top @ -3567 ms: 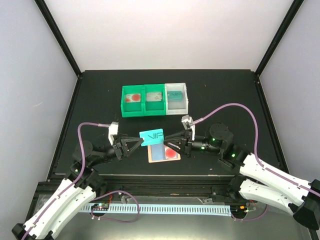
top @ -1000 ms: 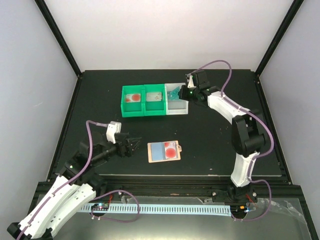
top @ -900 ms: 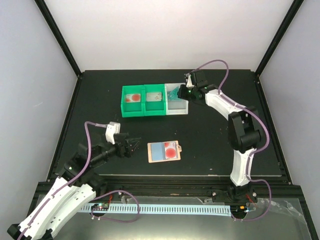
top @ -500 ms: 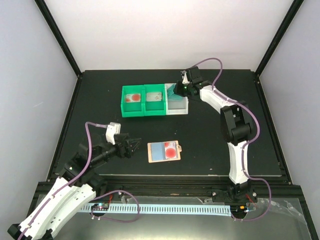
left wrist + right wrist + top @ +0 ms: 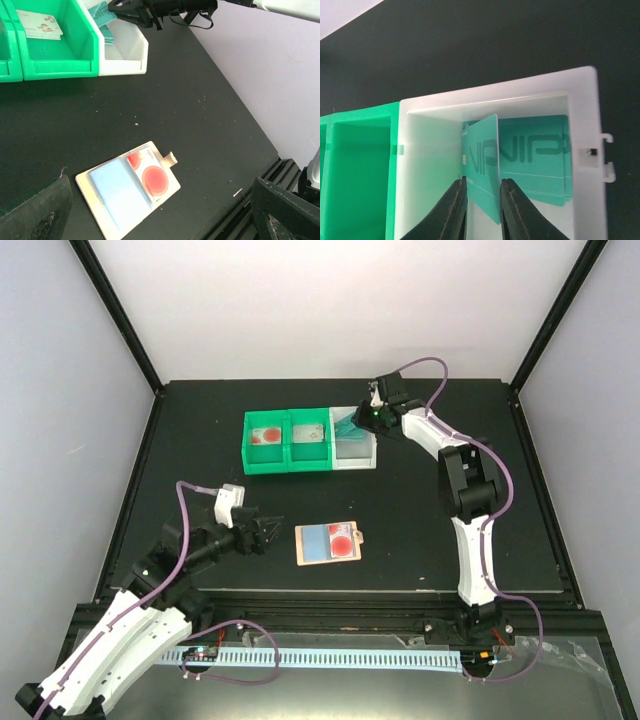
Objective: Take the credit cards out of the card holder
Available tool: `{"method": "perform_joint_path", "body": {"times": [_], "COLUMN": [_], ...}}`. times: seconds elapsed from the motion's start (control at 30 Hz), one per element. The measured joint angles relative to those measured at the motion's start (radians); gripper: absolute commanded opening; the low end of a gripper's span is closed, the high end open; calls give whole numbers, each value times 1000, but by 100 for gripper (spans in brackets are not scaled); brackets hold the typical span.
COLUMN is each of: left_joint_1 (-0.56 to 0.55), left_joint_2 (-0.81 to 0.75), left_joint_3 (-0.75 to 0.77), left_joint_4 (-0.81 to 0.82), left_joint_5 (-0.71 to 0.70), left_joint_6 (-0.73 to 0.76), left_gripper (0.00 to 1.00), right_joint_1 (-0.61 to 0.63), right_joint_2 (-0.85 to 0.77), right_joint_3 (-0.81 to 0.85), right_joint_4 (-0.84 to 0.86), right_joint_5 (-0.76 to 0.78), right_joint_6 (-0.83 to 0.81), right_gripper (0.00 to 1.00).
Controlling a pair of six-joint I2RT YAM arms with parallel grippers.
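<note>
Card holder [image 5: 320, 544] keeps one red-white card [image 5: 343, 542], our right claw [image 5: 481, 186] letting go of teal card [image 5: 482, 150] inside white bin [image 5: 495, 95], left claw [image 5: 265, 532] released

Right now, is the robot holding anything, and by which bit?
No: the right tool is letting go of a teal VIP card, at the white bin. The left tool holds nothing.
</note>
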Motion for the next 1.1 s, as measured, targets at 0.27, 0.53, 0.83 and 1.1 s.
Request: {"method": "perform_joint_path", "body": {"times": [0.27, 0.53, 0.83, 1.1], "left_joint_1": [0, 0, 0, 0], "left_joint_2": [32, 115, 214, 243], "left_joint_3": [0, 0, 0, -27], "left_joint_4": [-2, -22, -16, 55], "left_joint_5": [-12, -9, 29, 54], "left_joint_6": [0, -2, -20, -75], "left_gripper": [99, 99, 95, 94], "right_joint_1": [-15, -15, -15, -10], "right_joint_2": [-6, -143, -481, -733], "right_joint_3": [4, -51, -311, -655], "right_joint_4": [-19, -47, -39, -19], "right_joint_5": [16, 26, 7, -43], "right_joint_6": [-10, -15, -11, -13], "right_gripper": [29, 30, 29, 29]}}
